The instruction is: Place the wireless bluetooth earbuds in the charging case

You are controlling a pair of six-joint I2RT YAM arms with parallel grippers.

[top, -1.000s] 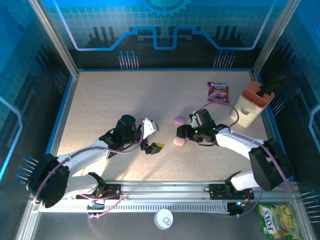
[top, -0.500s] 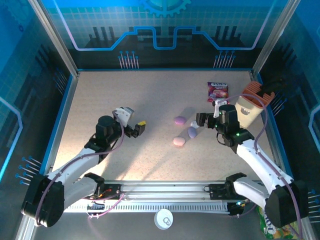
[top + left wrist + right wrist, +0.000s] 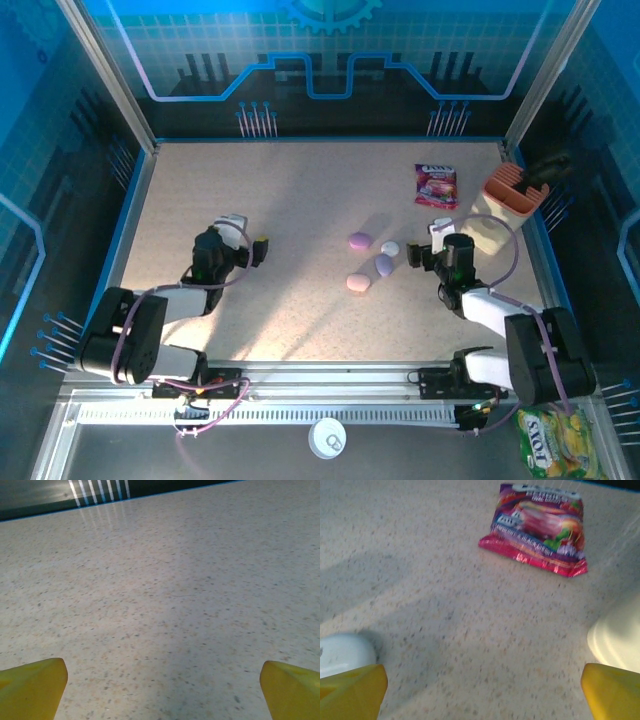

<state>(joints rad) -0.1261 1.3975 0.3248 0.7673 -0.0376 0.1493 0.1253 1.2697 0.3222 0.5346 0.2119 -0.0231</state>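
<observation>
Left gripper (image 3: 256, 248) and right gripper (image 3: 422, 253) are sitting low over the counter (image 3: 300, 190), jaws spread wide and empty, while four pastel charging cases (image 3: 384, 264) are lying clustered between them, closer to the right.

Two robot arms, white shells w/ black joints & bulky black shoulder blocks: left arm (image 3: 175, 298) lower left, right arm (image 3: 487, 305) lower right. Purple cables (image 3: 512, 255) loop along each. Left gripper (image 3: 258, 247) & right gripper (image 3: 422, 252): dark bodies, yellow wedge fingertips (image 3: 30, 687).
</observation>
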